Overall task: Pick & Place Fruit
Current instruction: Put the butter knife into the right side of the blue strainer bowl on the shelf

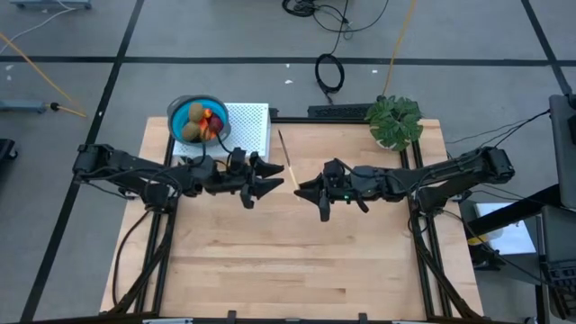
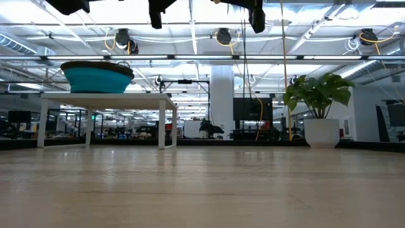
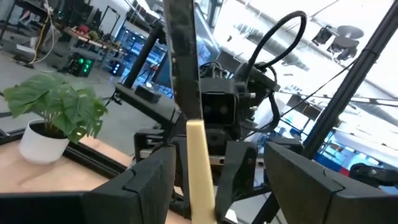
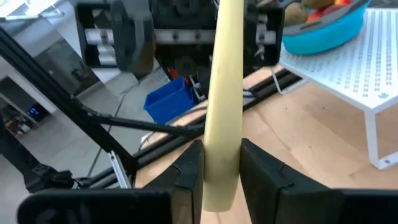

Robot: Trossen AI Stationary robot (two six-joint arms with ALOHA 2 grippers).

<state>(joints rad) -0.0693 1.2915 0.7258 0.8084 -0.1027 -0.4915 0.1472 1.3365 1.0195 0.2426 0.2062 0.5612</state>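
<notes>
Table (image 1: 297,261): a bare wooden top, with both arms reaching in toward its middle from either side.
White rack (image 1: 252,126): a perforated stand at the far left corner of the table; it carries the bowl.
Plant (image 1: 394,120): a leafy green pot plant at the far right corner, well apart from both grippers.
Bowl (image 1: 196,117): a blue bowl on the rack's left part, raised above the table top as the low view shows.
Fruit (image 1: 205,124): lies heaped inside the bowl, brown-green ovals beside red and orange pieces; none shows on the table top itself.
Stick (image 1: 288,160): a pale yellow utensil between the two grippers, its long axis running from the far side toward the near side of the table, slightly slanted.
Right gripper (image 1: 310,191): near the table's middle, fingers clamped on the near end of the stick, which stands up between them in the right wrist view.
Left gripper (image 1: 273,175): just beside the stick on its left, fingers apart; in its own wrist view the stick sits in the gap between them, and whether a pad touches it I cannot tell.
Key relation: the fruit lies behind and to the left of both grippers, up on the rack; the left arm is the nearer one, and its gripper points away from the bowl.
Judgement: with the right gripper occupied by the stick, any reach for the fruit probably falls to the left arm, which must swing back toward the far left corner.
</notes>
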